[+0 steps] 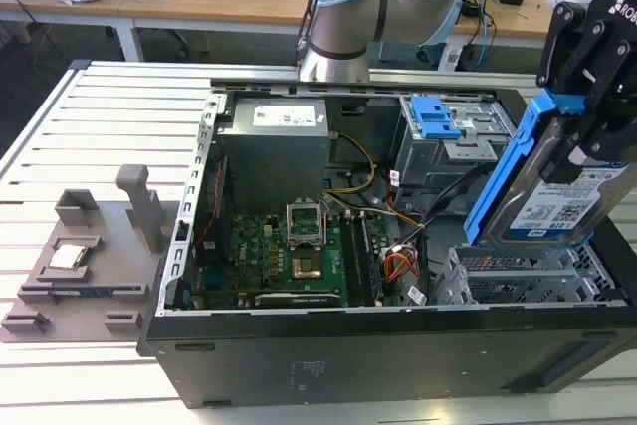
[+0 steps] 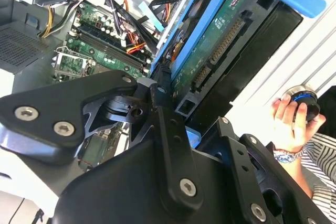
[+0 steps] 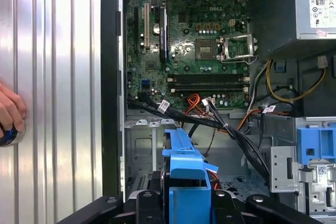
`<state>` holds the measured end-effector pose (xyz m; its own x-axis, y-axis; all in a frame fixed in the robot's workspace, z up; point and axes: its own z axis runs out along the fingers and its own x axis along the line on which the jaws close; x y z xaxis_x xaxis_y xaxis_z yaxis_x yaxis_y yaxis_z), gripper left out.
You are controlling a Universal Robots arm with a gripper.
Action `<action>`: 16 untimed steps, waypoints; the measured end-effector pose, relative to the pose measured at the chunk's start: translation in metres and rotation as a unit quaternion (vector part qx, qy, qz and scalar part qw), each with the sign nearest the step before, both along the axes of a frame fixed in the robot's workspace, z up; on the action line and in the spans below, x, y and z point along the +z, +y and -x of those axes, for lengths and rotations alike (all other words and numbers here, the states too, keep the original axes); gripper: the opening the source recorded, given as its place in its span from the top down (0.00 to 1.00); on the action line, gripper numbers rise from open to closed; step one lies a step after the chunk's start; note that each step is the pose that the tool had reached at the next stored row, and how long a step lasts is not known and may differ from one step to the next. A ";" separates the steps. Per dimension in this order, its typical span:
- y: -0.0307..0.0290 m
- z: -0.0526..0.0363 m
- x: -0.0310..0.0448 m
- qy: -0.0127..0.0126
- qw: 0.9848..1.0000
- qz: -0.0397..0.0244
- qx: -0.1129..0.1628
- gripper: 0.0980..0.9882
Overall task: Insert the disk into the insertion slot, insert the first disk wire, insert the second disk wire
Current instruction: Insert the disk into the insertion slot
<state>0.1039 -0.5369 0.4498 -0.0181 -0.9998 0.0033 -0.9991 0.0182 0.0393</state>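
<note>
My gripper point(image 1: 585, 136) is shut on the disk point(image 1: 547, 201), a silver drive with a white-and-blue label in a bright blue carrier point(image 3: 186, 177). In the exterior view the disk hangs tilted, nearly on edge, just above the insertion slot point(image 1: 518, 281), the low grey perforated cage at the case's front right corner. The second wrist view shows the disk's green circuit side point(image 2: 220, 40) clamped by the black fingers point(image 2: 160, 90). The first disk wire point(image 1: 398, 266), a red and orange bundle point(image 3: 195, 100), lies loose beside the cage. Black cables point(image 3: 231, 129) run across the bay; I cannot make out a blue plug.
The open case holds the motherboard point(image 1: 289, 246), a grey power supply point(image 1: 274, 146) and a taller cage with a blue latch point(image 1: 435, 116). A grey fixture with a small chip point(image 1: 68, 256) lies at the exterior view's left. A person's hand point(image 2: 289, 116) holds a round device beside the case.
</note>
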 end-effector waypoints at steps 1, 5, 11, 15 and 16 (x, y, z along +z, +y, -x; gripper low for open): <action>0.0000 0.0000 -0.0005 0.000 1.000 0.000 0.000 0.70; 0.0000 0.0000 -0.0025 0.000 1.000 0.000 0.000 0.70; 0.0000 0.0000 -0.0078 0.000 1.000 0.000 0.000 0.70; 0.0002 0.0000 -0.0117 0.000 1.000 0.000 0.000 0.70; 0.0004 0.0000 -0.0120 0.000 1.000 0.000 0.000 0.70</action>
